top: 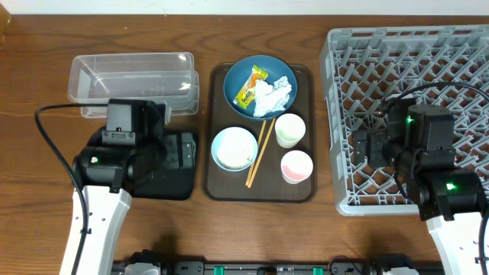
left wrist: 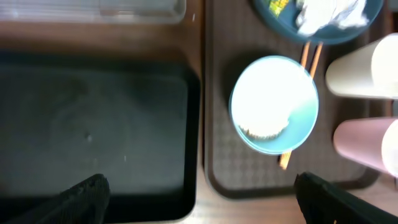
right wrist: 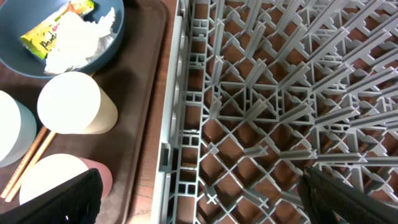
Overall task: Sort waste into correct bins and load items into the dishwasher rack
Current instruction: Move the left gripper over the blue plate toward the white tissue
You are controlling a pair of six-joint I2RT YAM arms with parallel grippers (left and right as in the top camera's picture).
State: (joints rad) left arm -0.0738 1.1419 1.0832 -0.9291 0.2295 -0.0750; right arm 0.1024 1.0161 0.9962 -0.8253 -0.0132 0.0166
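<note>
This looks like a robot lab bench staged as a dish-clearing station. A left arm (top: 99,206) and a right arm (top: 458,221) rise from the 6 o'clock edge of a wooden table (top: 30,76), with a cable (top: 53,153) looping at 9 o'clock. A tray (top: 208,176) at centre carries a bowl (top: 221,145) with food scraps, between a rack (top: 458,46) at 3 o'clock and a tub (top: 130,72) at 10 o'clock.

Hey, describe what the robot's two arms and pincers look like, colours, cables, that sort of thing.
The left arm and right arm both have white lower shells and boxy black upper housings, each showing a small green light. A thin black cable loops off each. The left pincer and right pincer have matte black fingers. No markings are legible.
</note>
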